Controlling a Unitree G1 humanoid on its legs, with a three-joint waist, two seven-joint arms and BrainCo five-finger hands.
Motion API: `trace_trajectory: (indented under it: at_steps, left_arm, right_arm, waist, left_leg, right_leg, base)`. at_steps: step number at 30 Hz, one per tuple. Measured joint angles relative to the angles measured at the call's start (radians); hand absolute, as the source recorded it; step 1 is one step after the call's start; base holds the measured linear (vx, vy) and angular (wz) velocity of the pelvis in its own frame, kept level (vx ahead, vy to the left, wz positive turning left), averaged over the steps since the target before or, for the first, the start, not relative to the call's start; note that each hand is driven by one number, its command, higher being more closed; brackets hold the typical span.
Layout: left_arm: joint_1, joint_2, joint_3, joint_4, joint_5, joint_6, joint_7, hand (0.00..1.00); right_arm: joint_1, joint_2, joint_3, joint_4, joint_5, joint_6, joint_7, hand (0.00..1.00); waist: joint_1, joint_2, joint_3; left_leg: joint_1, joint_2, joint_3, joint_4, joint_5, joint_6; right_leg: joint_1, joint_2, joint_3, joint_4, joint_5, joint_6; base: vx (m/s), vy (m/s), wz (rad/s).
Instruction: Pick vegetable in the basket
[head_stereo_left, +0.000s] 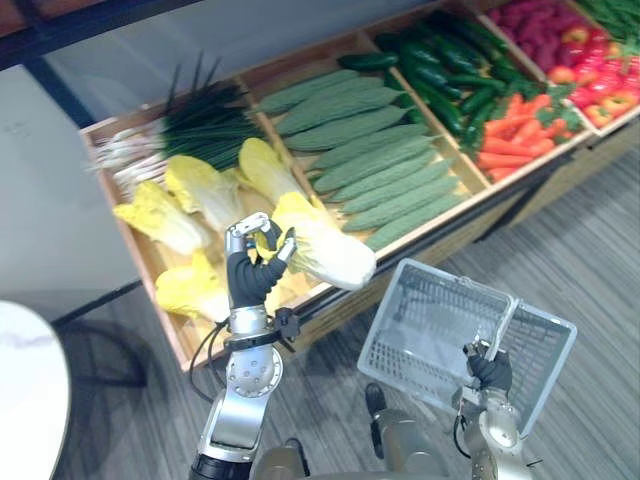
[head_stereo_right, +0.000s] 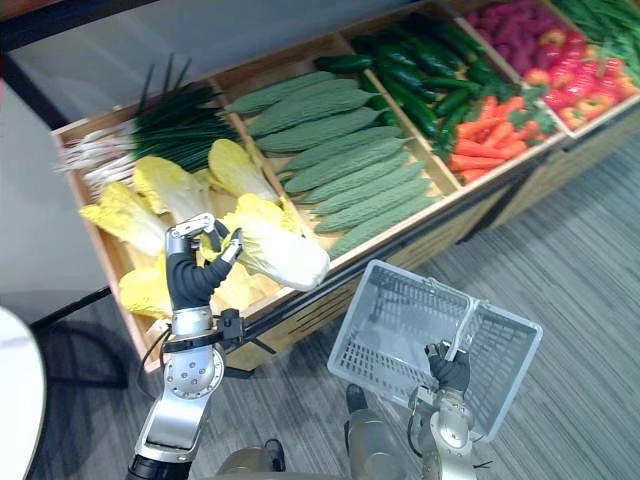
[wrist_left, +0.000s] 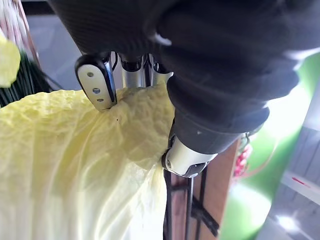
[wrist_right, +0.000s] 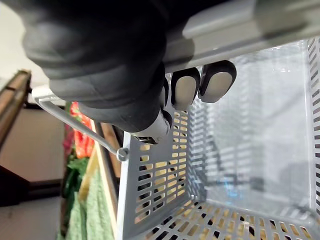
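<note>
Fingers (head_stereo_left: 262, 238) of left hand (head_stereo_left: 248, 272) clamped on pale yellow-white napa cabbage (head_stereo_left: 335, 250), held mid-left of frame over front edge of wooden produce counter (head_stereo_left: 330, 305). Right hand (head_stereo_left: 490, 370) fingers curled round thin handle (head_stereo_left: 503, 325) of grey slotted plastic basket (head_stereo_left: 400, 345), lower right.

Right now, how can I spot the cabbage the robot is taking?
Find the wooden stand, then its left bin of yellow cabbages. The cabbage you want is lifted over the front edge in the robot's left hand; the others lie in the bin.
</note>
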Motion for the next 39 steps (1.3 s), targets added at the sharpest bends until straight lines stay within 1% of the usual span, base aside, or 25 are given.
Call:
trace_trajectory:
  at_steps: [1, 3, 4, 5, 6, 7, 8, 9, 10, 11, 12, 13, 14, 15, 16, 19, 21, 22, 23, 24, 26, 30, 34, 38, 39]
  left_arm:
    - [-0.003, 0.001, -0.012, 0.000, 0.000, 0.000, -0.004, 1.00]
    - [-0.004, 0.001, -0.012, 0.000, -0.009, -0.001, -0.006, 1.00]
    - [-0.008, 0.001, -0.002, 0.000, -0.016, -0.003, -0.006, 1.00]
    - [-0.011, 0.001, 0.007, 0.001, -0.025, -0.008, -0.005, 1.00]
    - [-0.016, 0.002, 0.012, 0.006, -0.038, -0.013, -0.006, 1.00]
    - [-0.035, 0.001, 0.006, 0.024, -0.045, -0.015, -0.007, 1.00]
    - [-0.051, -0.002, -0.002, 0.043, -0.052, -0.017, -0.006, 1.00]
    - [-0.053, -0.004, -0.003, 0.058, -0.057, -0.018, -0.006, 1.00]
    - [-0.053, -0.003, -0.006, 0.093, -0.064, -0.018, -0.008, 1.00]
    - [-0.059, 0.001, -0.009, 0.120, -0.070, -0.017, -0.014, 1.00]
    - [-0.070, 0.002, -0.013, 0.137, -0.077, -0.018, -0.019, 1.00]
    - [-0.092, 0.002, -0.022, 0.179, -0.087, -0.017, -0.029, 1.00]
    - [-0.101, 0.004, -0.030, 0.208, -0.095, -0.017, -0.029, 1.00]
    - [-0.102, 0.005, -0.045, 0.225, -0.102, -0.015, -0.029, 1.00]
    - [-0.102, 0.011, -0.066, 0.237, -0.109, -0.015, -0.031, 1.00]
    - [-0.103, 0.012, -0.102, 0.252, -0.115, -0.015, -0.051, 1.00]
    - [-0.103, 0.000, -0.102, 0.260, -0.115, -0.014, -0.051, 1.00]
    - [-0.107, -0.010, -0.101, 0.275, -0.115, -0.014, -0.052, 1.00]
    - [-0.115, -0.018, -0.102, 0.298, -0.115, -0.012, -0.063, 1.00]
    - [-0.117, -0.016, -0.107, 0.310, -0.115, -0.010, -0.072, 1.00]
    - [-0.136, -0.010, -0.141, 0.367, -0.115, 0.007, -0.086, 1.00]
    - [-0.157, -0.007, -0.184, 0.435, -0.114, 0.030, -0.094, 1.00]
    - [-0.165, 0.003, -0.200, 0.536, -0.088, 0.069, -0.093, 1.00]
    - [-0.206, 0.016, -0.201, 0.646, 0.027, 0.112, -0.094, 1.00]
    - [-0.209, 0.023, -0.201, 0.655, 0.050, 0.115, -0.095, 0.00]
  right_arm:
    - [-0.013, 0.001, 0.003, 0.000, -0.005, 0.000, -0.001, 1.00]
    - [-0.053, 0.004, 0.015, 0.029, -0.018, 0.000, 0.000, 1.00]
    - [-0.094, 0.003, 0.020, 0.067, -0.028, -0.002, -0.001, 1.00]
    - [-0.127, -0.001, 0.033, 0.101, -0.039, -0.002, -0.001, 1.00]
    - [-0.153, -0.003, 0.044, 0.133, -0.046, -0.001, 0.002, 1.00]
    - [-0.160, -0.005, 0.049, 0.160, -0.058, 0.000, 0.002, 1.00]
    - [-0.160, -0.016, 0.055, 0.172, -0.069, 0.012, 0.002, 1.00]
    - [-0.164, -0.024, 0.062, 0.180, -0.073, 0.022, 0.006, 1.00]
    - [-0.170, -0.041, 0.081, 0.200, -0.077, 0.028, 0.013, 1.00]
    - [-0.181, -0.059, 0.108, 0.210, -0.077, 0.038, 0.022, 1.00]
    - [-0.182, -0.063, 0.118, 0.210, -0.076, 0.041, 0.023, 1.00]
    - [-0.182, -0.066, 0.129, 0.210, -0.074, 0.049, 0.024, 1.00]
    - [-0.183, -0.069, 0.142, 0.210, -0.071, 0.057, 0.024, 1.00]
    - [-0.190, -0.073, 0.159, 0.210, -0.065, 0.060, 0.023, 1.00]
    - [-0.200, -0.079, 0.168, 0.205, -0.050, 0.060, 0.022, 1.00]
    - [-0.252, -0.083, 0.190, 0.195, -0.035, 0.057, 0.022, 1.00]
    - [-0.265, -0.093, 0.208, 0.182, -0.030, 0.057, 0.023, 1.00]
    - [-0.259, -0.108, 0.219, 0.157, -0.026, 0.057, 0.024, 1.00]
    - [-0.258, -0.121, 0.232, 0.137, -0.013, 0.057, 0.032, 1.00]
    - [-0.257, -0.116, 0.234, 0.132, -0.006, 0.057, 0.044, 1.00]
    - [-0.238, -0.110, 0.255, 0.087, 0.024, 0.056, 0.067, 1.00]
    - [-0.216, -0.108, 0.331, 0.062, 0.089, 0.057, 0.110, 1.00]
    - [-0.193, -0.088, 0.419, 0.058, 0.169, 0.060, 0.157, 1.00]
    - [-0.172, -0.091, 0.475, 0.029, 0.246, 0.060, 0.203, 1.00]
    - [-0.172, -0.090, 0.483, 0.028, 0.258, 0.060, 0.211, 1.00]
  waist:
    - [0.007, -0.003, 0.000]
    - [0.010, -0.016, -0.008]
    - [0.011, -0.017, -0.013]
    - [0.011, -0.022, -0.018]
    - [0.010, -0.031, -0.023]
    - [-0.001, -0.039, -0.031]
    - [-0.015, -0.035, -0.031]
    - [-0.015, -0.021, -0.035]
    - [-0.010, 0.002, -0.051]
    - [-0.004, 0.015, -0.058]
    - [-0.003, 0.016, -0.057]
    - [0.001, 0.019, -0.056]
    - [0.004, 0.019, -0.055]
    - [0.010, 0.020, -0.054]
    - [0.011, 0.016, -0.053]
    - [0.015, 0.023, -0.049]
    - [0.024, 0.034, -0.049]
    - [0.027, 0.053, -0.057]
    - [0.019, 0.070, -0.058]
    - [0.013, 0.064, -0.057]
    - [0.007, 0.047, -0.058]
    - [0.007, 0.047, -0.059]
    - [0.008, 0.040, -0.063]
    - [0.005, 0.029, -0.070]
    - [0.005, 0.024, -0.073]
  left_leg:
    - [0.022, -0.001, 0.046, -0.010, 0.000, 0.001]
    - [0.088, -0.002, 0.152, -0.045, 0.000, 0.001]
    - [0.127, -0.001, 0.224, -0.067, 0.000, 0.001]
    - [0.145, 0.005, 0.268, -0.071, 0.000, 0.001]
    - [0.154, 0.001, 0.298, -0.067, 0.000, 0.001]
    - [0.157, -0.001, 0.314, -0.057, -0.019, 0.008]
    - [0.172, 0.007, 0.331, -0.031, -0.045, -0.020]
    - [0.176, 0.022, 0.337, -0.017, -0.046, -0.020]
    - [0.162, 0.063, 0.333, 0.042, -0.033, 0.001]
    - [0.133, 0.114, 0.330, 0.144, -0.012, 0.038]
    - [0.116, 0.144, 0.322, 0.212, 0.006, 0.065]
    - [0.072, 0.196, 0.277, 0.373, 0.069, 0.110]
    - [0.047, 0.217, 0.222, 0.470, 0.105, 0.108]
    - [0.020, 0.200, 0.133, 0.526, 0.078, 0.076]
    - [-0.041, 0.140, 0.003, 0.542, 0.042, 0.037]
    - [-0.144, 0.028, -0.186, 0.424, -0.014, 0.000]
    - [-0.157, -0.015, -0.295, 0.271, 0.004, -0.025]
    - [-0.156, -0.020, -0.331, 0.158, 0.073, -0.052]
    - [-0.146, -0.016, -0.326, 0.094, 0.109, -0.030]
    - [-0.131, -0.022, -0.319, 0.060, 0.108, -0.026]
    - [-0.069, -0.069, -0.285, -0.062, 0.145, 0.013]
    - [-0.039, -0.101, -0.262, -0.130, 0.167, 0.031]
    - [-0.003, -0.105, -0.235, -0.177, 0.169, 0.032]
    - [0.010, -0.111, -0.222, -0.204, 0.174, 0.038]
    - [0.013, -0.111, -0.219, -0.208, 0.176, 0.038]
  right_leg:
    - [-0.005, -0.047, -0.144, 0.012, -0.027, -0.039]
    - [0.005, -0.158, -0.440, 0.051, -0.057, -0.084]
    - [0.022, -0.212, -0.608, 0.080, -0.084, -0.124]
    - [0.016, -0.245, -0.687, 0.120, -0.108, -0.146]
    - [-0.001, -0.277, -0.719, 0.180, -0.131, -0.150]
    - [-0.021, -0.295, -0.700, 0.268, -0.151, -0.126]
    - [-0.017, -0.262, -0.664, 0.271, -0.125, -0.059]
    - [-0.017, -0.228, -0.641, 0.249, -0.125, -0.057]
    - [-0.009, -0.153, -0.594, 0.178, -0.104, -0.064]
    - [0.009, -0.087, -0.543, 0.102, -0.078, -0.074]
    - [0.022, -0.059, -0.519, 0.071, -0.066, -0.081]
    - [0.066, -0.009, -0.478, 0.015, -0.050, -0.094]
    - [0.101, 0.022, -0.438, -0.016, -0.033, -0.112]
    - [0.138, 0.042, -0.394, -0.041, -0.021, -0.121]
    - [0.170, 0.044, -0.350, -0.060, -0.012, -0.125]
    - [0.230, 0.037, -0.239, -0.101, 0.003, -0.109]
    - [0.259, 0.037, -0.205, -0.124, 0.012, -0.095]
    - [0.274, 0.045, -0.180, -0.148, 0.023, -0.079]
    - [0.291, 0.053, -0.152, -0.176, 0.032, -0.062]
    - [0.298, 0.043, -0.137, -0.189, 0.038, -0.053]
    - [0.298, -0.003, -0.104, -0.213, 0.050, -0.024]
    - [0.300, -0.033, -0.078, -0.240, 0.063, -0.001]
    - [0.301, -0.034, -0.047, -0.242, 0.066, 0.004]
    - [0.301, -0.038, -0.030, -0.255, 0.072, 0.013]
    - [0.301, -0.038, -0.028, -0.256, 0.072, 0.013]
  base:
    - [-0.09, 0.062, -1.70]
    - [-0.06, 0.050, -1.62]
    - [-0.04, -0.039, -1.78]
    - [-0.01, -0.076, -1.77]
    - [0.04, -0.179, -1.45]
    - [0.08, -0.175, -1.16]
    - [0.12, -0.153, -0.95]
    - [0.16, -0.102, -1.25]
    - [0.20, -0.149, -1.73]
    - [0.25, -0.198, -1.76]
    - [0.28, -0.201, -1.62]
    - [0.33, -0.154, -1.24]
    - [0.31, -0.093, -1.43]
    - [0.31, 0.003, -1.40]
    - [0.24, 0.049, -1.23]
    - [0.27, 0.108, -1.19]
    - [0.20, 0.198, -1.05]
    - [0.15, 0.199, -0.83]
    - [0.15, 0.230, -0.69]
    - [0.12, 0.192, -0.40]
    - [0.14, 0.249, -0.17]
    - [0.10, 0.175, -0.10]
    - [0.08, 0.092, -0.18]
    - [0.04, 0.046, -0.11]
    - [0.02, 0.033, -0.09]
